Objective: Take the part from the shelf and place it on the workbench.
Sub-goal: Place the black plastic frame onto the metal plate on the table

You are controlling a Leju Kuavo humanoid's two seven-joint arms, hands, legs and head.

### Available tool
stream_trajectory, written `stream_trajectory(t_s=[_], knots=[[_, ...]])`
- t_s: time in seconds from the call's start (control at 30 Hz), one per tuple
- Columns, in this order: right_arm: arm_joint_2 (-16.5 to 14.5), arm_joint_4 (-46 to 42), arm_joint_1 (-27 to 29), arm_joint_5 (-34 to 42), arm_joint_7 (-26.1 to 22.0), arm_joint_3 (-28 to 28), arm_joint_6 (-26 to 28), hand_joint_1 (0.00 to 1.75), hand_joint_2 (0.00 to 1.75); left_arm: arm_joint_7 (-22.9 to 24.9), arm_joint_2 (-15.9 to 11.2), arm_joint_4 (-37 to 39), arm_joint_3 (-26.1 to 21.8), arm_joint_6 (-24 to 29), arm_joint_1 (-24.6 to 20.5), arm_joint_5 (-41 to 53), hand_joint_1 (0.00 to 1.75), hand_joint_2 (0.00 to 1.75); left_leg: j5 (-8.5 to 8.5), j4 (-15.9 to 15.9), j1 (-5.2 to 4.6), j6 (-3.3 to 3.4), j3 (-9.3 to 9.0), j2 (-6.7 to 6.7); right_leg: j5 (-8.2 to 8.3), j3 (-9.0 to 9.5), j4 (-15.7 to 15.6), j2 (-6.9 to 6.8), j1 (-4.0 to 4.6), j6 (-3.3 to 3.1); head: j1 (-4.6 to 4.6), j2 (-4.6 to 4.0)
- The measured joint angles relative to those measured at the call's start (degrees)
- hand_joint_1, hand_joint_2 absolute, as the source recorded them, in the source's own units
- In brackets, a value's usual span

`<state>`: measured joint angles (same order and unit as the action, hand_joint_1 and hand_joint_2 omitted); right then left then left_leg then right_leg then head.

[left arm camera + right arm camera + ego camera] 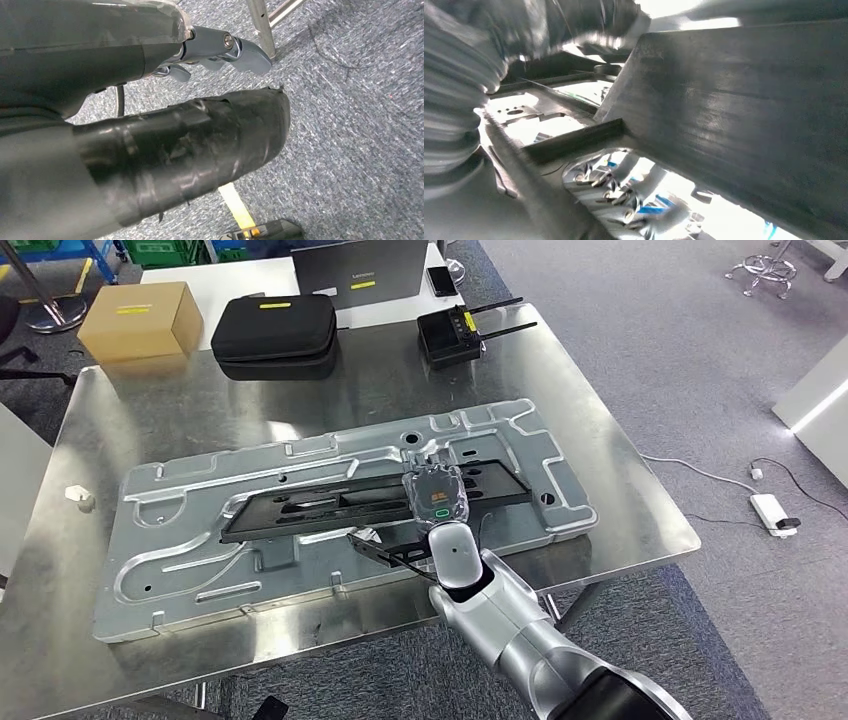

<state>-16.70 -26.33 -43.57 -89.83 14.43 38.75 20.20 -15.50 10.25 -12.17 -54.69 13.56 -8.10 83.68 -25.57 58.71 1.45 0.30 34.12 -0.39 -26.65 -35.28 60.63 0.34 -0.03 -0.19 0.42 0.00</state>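
The right hand (436, 498) rests over the black part (330, 508), its fingers hidden beneath it, so I cannot tell whether they grasp the part or are released; the part lies flat on the big silver panel (200, 550), along the panel's middle. The panel covers most of the counter (620, 490), and beyond the panel's far edge stand a black case (275, 335), a cardboard box (140, 320) and a black radio (450, 337). The left hand (220, 50) hangs over the carpet (350, 125), its fingers (247, 55) loosely apart and holding nothing.
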Motion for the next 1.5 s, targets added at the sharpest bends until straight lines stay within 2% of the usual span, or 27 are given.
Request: stream_trajectory(t_s=[0.07, 0.13, 0.17, 0.2, 0.23, 0.3, 0.37, 0.47, 0.53, 0.63, 0.67, 0.7, 0.73, 0.8, 0.87, 0.97, 1.03, 1.07, 1.13, 1.17, 1.2, 1.23, 1.27, 1.3, 1.37, 1.4, 1.5], knots=[[0.00, -1.14, 0.64, 0.00, -0.46, -0.10, 0.31, 0.00, 1.75, -0.16, 0.01, 0.01, 0.00, 0.04, 0.01, -0.28, 0.00, 0.00, 0.19, -0.23, 0.14, 0.65, -0.02, 0.12, -2.91, -2.07, 4.70, -0.05, -0.24, 0.57, 0.05, 0.00], [0.06, -2.14, 1.44, 0.00, -0.56, -0.10, 0.28, 0.00, 1.75, -0.19, 0.00, 0.02, 0.00, 0.04, 0.14, -0.49, 0.00, 0.00, 0.16, -0.23, 0.10, 0.85, 0.02, 0.19, -6.22, -5.55, 12.17, -0.07, -0.36, 0.92, 0.07, 0.00], [0.13, -2.58, 1.90, 0.00, -0.53, -0.10, 0.27, 0.00, 1.75, -0.19, -0.01, 0.02, 0.00, 0.04, 0.23, -0.61, 0.00, 0.00, 0.15, -0.22, 0.09, 0.86, 0.02, 0.19, -6.73, -6.75, 14.56, -0.07, -0.43, 1.01, 0.08, 0.00], [0.20, -3.00, 2.32, 0.00, -0.48, -0.10, 0.27, 0.00, 1.75, -0.20, -0.01, 0.02, 0.00, 0.05, 0.32, -0.74, 0.00, 0.00, 0.14, -0.21, 0.09, 0.85, 0.00, 0.16, -6.18, -7.01, 14.93, -0.07, -0.49, 1.02, 0.08, 0.00], [0.26, -3.45, 2.61, 0.00, -0.40, -0.10, 0.28, 0.00, 1.75, -0.20, -0.02, 0.02, 0.00, 0.06, 0.39, -0.84, 0.00, 0.00, 0.11, -0.20, 0.09, 0.82, -0.04, 0.12, -4.58, -6.13, 12.89, -0.07, -0.55, 0.94, 0.08, 0.00], [0.33, -4.49, 2.87, 0.00, -0.19, -0.10, 0.26, 0.00, 1.75, -0.25, -0.01, 0.02, 0.00, 0.07, 0.46, -0.90, 0.00, 0.00, 0.01, -0.18, 0.06, 0.61, -0.12, 0.05, -0.86, -2.38, 5.02, -0.07, -0.60, 0.60, 0.08, 0.00], [0.42, -5.73, 3.17, 0.00, -0.01, -0.08, 0.20, 0.00, 1.75, -0.34, -0.01, 0.02, 0.00, 0.14, 0.52, -1.00, 0.00, 0.00, -0.03, -0.18, -0.09, 0.08, -0.07, 0.03, 0.70, -0.03, -0.23, -0.03, -0.30, 0.21, 0.06, 0.00], [0.85, -7.82, 4.27, 0.00, 0.06, -0.04, -0.22, 0.00, 1.75, -0.60, -0.02, 0.02, 0.00, 0.45, 0.73, -1.40, 0.00, 0.00, 0.00, -0.50, -0.12, -0.98, -0.11, 0.05, 0.82, 0.24, -1.20, 0.03, -0.06, -0.52, 0.05, 0.00], [1.10, -9.27, 4.80, 0.00, 0.06, 0.06, -0.65, 0.00, 1.75, -0.71, -0.05, 0.02, -0.01, 0.66, 0.82, -1.60, 0.00, 0.00, -1.28, 1.01, -0.05, -1.50, 0.48, 0.11, 1.14, 0.59, -1.80, -0.02, -0.35, -1.35, 0.02, 0.00], [1.34, -10.56, 5.35, 0.00, 0.06, 0.34, -0.96, 0.00, 1.75, -0.78, -0.10, 0.02, -0.02, 0.75, 0.95, -1.75, 0.00, 0.00, -6.45, 11.12, -0.04, -1.85, 5.02, 0.16, 1.23, 0.74, -2.03, -0.12, -0.32, -2.04, -0.04, 0.00], [1.46, -10.82, 5.69, 0.00, 0.06, 0.38, -1.22, 0.00, 1.75, -0.81, -0.10, 0.02, -0.02, 0.79, 1.04, -1.80, 0.00, 0.00, -7.51, 14.35, -0.03, -1.91, 6.54, 0.16, 1.19, 0.74, -1.98, -0.14, -0.21, -2.10, -0.03, 0.00], [1.61, -11.10, 6.06, 0.00, 0.04, 0.40, -1.67, 0.00, 1.75, -0.84, -0.11, 0.01, -0.02, 0.86, 1.13, -1.89, 0.00, 0.00, -7.48, 15.74, -0.04, -1.91, 7.24, 0.16, 1.15, 0.74, -1.92, -0.13, -0.12, -2.15, -0.03, 0.00], [1.78, -11.40, 6.36, 0.00, -0.02, 0.43, -2.37, 0.00, 1.75, -0.87, -0.14, 0.01, -0.03, 0.96, 1.21, -2.00, 0.00, 0.00, -6.23, 14.59, -0.04, -1.83, 6.73, 0.17, 1.11, 0.76, -1.84, -0.09, -0.06, -2.15, -0.03, 0.00], [2.20, -12.05, 6.71, 0.00, -0.28, 0.55, -4.19, 0.00, 1.75, -0.96, -0.31, -0.01, -0.08, 1.22, 1.27, -2.34, 0.00, 0.00, -2.32, 7.10, -0.07, -1.40, 3.24, 0.17, 0.96, 0.78, -1.59, 0.03, -0.02, -1.99, -0.03, 0.00], [2.87, -12.68, 6.90, 0.00, -0.72, 0.71, -6.13, 0.00, 1.75, -1.12, -0.49, -0.01, -0.18, 1.54, 1.31, -2.75, 0.00, 0.00, -0.29, 0.93, -0.32, -0.90, 0.32, 0.14, 0.80, 0.61, -1.29, 0.08, 0.15, -1.58, -0.01, 0.00], [4.49, -14.40, 7.39, 0.05, -2.07, 1.01, -9.70, 0.00, 1.75, -1.69, -0.54, 0.01, -0.31, 1.77, 1.70, -3.50, 0.00, 0.00, -0.07, -0.42, -0.52, -0.25, -0.25, 0.03, 0.81, 0.51, -1.32, 0.06, 0.24, -0.74, 0.01, 0.00], [6.09, -16.18, 7.57, 0.74, -3.69, 1.19, -12.49, 0.00, 1.75, -2.21, -0.56, 0.00, -0.52, 1.83, 2.02, -4.18, 0.00, 0.00, 0.27, -0.93, -0.25, 0.44, -0.50, 0.14, -0.17, 0.10, -0.17, 0.03, 0.16, -0.07, 0.06, 0.00], [7.19, -17.26, 7.74, 1.60, -4.77, 1.22, -13.83, 0.00, 1.75, -2.52, -0.58, 0.00, -0.70, 1.90, 2.12, -4.60, 0.00, 0.00, 0.42, -1.18, -0.08, 0.80, -0.62, 0.19, -1.56, -0.82, 2.00, 0.01, 0.07, 0.27, 0.10, 0.00], [9.82, -19.76, 8.60, 4.19, -6.89, 1.23, -15.86, 0.00, 1.75, -3.10, -0.66, -0.01, -1.28, 2.08, 2.38, -5.29, 0.00, 0.00, 0.45, -1.24, -0.09, 1.20, -0.65, 0.20, -5.18, -3.99, 9.05, -0.03, -0.25, 0.82, 0.16, 0.00], [11.36, -21.35, 9.29, 5.81, -7.85, 1.23, -16.62, 0.00, 1.75, -3.33, -0.69, -0.01, -1.62, 2.17, 2.58, -5.63, 0.00, 0.00, 0.44, -1.22, -0.10, 1.24, -0.67, 0.19, -6.42, -5.59, 12.43, -0.03, -0.38, 1.03, 0.15, 0.00], [12.90, -23.08, 10.10, 7.48, -8.72, 1.23, -17.09, 0.00, 1.75, -3.50, -0.72, 0.00, -1.92, 2.27, 2.80, -5.90, 0.00, 0.00, 0.41, -1.21, -0.11, 1.26, -0.71, 0.16, -6.66, -6.43, 14.17, -0.03, -0.50, 1.18, 0.14, 0.00], [14.51, -24.93, 10.96, 9.23, -9.57, 1.23, -17.34, 0.00, 1.75, -3.62, -0.74, 0.00, -2.19, 2.37, 3.02, -6.12, 0.00, 0.00, 0.38, -1.18, -0.11, 1.25, -0.78, 0.12, -5.82, -6.22, 13.74, -0.04, -0.59, 1.25, 0.14, 0.00], [16.04, -26.84, 11.83, 10.94, -10.33, 1.22, -17.44, 0.00, 1.75, -3.69, -0.75, 0.01, -2.44, 2.48, 3.21, -6.28, 0.00, 0.00, 0.33, -1.15, -0.11, 1.23, -0.88, 0.06, -4.12, -4.89, 11.11, -0.05, -0.66, 1.21, 0.15, 0.00], [17.56, -28.90, 12.75, 12.58, -10.99, 1.19, -17.42, 0.00, 1.75, -3.72, -0.74, 0.02, -2.69, 2.58, 3.37, -6.39, 0.00, 0.00, 0.25, -1.13, -0.10, 1.16, -1.00, -0.02, -2.11, -2.70, 6.89, -0.10, -0.68, 1.02, 0.16, 0.00], [20.54, -33.41, 14.97, 15.51, -11.87, 0.91, -17.17, 0.00, 1.75, -3.73, -0.70, 0.01, -3.13, 2.78, 3.54, -6.71, 0.00, 0.00, 0.06, -1.03, -0.25, 0.77, -1.16, -0.19, 0.21, 0.85, -0.16, -0.21, -0.35, 0.50, 0.15, 0.00], [22.07, -35.95, 16.51, 16.75, -12.14, 0.65, -16.90, 0.00, 1.75, -3.74, -0.70, 0.01, -3.33, 2.90, 3.58, -6.90, 0.00, 0.00, -0.02, -1.02, -0.30, 0.50, -1.20, -0.26, 0.46, 1.63, -1.81, -0.26, -0.15, 0.26, 0.13, 0.00], [26.40, -44.59, 22.85, 19.21, -12.43, -0.93, -15.45, 0.00, 1.75, -3.75, -0.74, -0.01, -4.08, 3.16, 3.75, -7.40, 0.00, 0.00, -0.28, -1.02, -0.33, -0.42, -1.29, -0.36, 0.51, 1.91, -2.45, -0.36, -0.12, -0.44, 0.12, 0.00]])
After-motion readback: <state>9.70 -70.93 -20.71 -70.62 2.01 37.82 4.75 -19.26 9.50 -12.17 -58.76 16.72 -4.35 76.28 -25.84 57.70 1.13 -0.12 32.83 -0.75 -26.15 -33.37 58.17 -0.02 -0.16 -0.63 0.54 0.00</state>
